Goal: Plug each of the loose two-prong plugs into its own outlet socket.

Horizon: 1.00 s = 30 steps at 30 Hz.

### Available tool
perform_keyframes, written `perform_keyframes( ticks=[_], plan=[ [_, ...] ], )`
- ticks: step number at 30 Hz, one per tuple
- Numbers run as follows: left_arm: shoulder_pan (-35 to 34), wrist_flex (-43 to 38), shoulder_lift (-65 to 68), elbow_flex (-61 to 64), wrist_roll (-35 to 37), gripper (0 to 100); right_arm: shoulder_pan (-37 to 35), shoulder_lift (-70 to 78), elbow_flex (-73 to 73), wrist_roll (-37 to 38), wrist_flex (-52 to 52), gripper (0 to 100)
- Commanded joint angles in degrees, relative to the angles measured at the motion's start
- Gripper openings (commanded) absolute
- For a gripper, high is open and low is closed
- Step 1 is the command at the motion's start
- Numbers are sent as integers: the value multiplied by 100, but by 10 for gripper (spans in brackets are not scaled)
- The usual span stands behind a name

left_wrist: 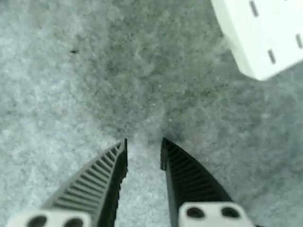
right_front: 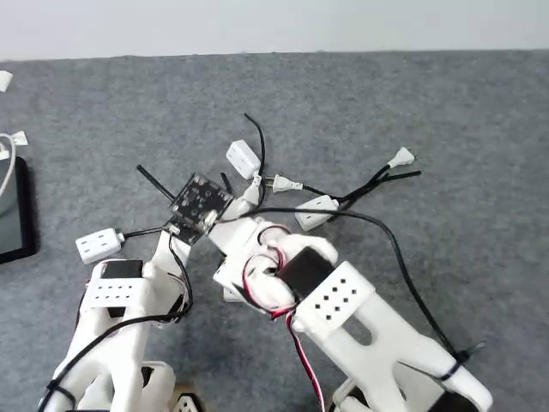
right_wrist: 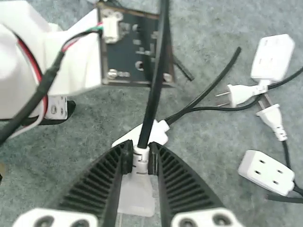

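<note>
Progress looks early: no plug seen here sits in a socket. The right gripper (right_wrist: 139,150) is pinched on a white two-prong plug (right_wrist: 158,132) near the middle of the gray tabletop (right_front: 446,112), and the plug's black cord (right_wrist: 154,85) runs away from the fingers. A pale block (right_wrist: 136,201) lies just beneath the plug. That is a socket, and the prongs have not entered it. The left gripper (left_wrist: 143,144) hangs low over bare felt, fingers slightly spread with nothing between them, and the corner of a white outlet socket (left_wrist: 265,33) is near it.

Two more plugs lie loose with bare prongs toward the middle of the tabletop: one plug (right_wrist: 239,93) beside a socket block (right_wrist: 272,54), and a second plug (right_wrist: 271,118) just beside the first. A third loose plug (right_front: 401,158) rests toward the right edge. As for receptacles, the four-slot socket (right_wrist: 265,172) near those plugs shows empty slots. A further socket (right_front: 99,245) toward the left edge has nothing plugged in, as far as can be seen. By my reading, at least three plugs are left to seat.
</note>
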Motion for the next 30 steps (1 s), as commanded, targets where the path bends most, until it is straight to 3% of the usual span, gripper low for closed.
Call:
perform_keyframes(
  ticks=[1,12,15,23,26,30],
  plan=[
    [149,264,-70,-145,-475,96,-189,-48,97,-53,-321,8],
    [492,598,-2804,980,-765,80,-171,-31,141,-387,-505,8],
    [492,642,-3218,1121,-695,80,-48,-31,141,-853,-585,8],
    [123,97,-3341,1209,545,80,708,286,273,-1916,-927,8],
    [-123,-158,-3341,1209,1327,80,760,708,237,-2092,-1033,8],
    [-255,-475,-3341,1226,1829,80,752,980,264,-2330,-1341,9]
  ],
)
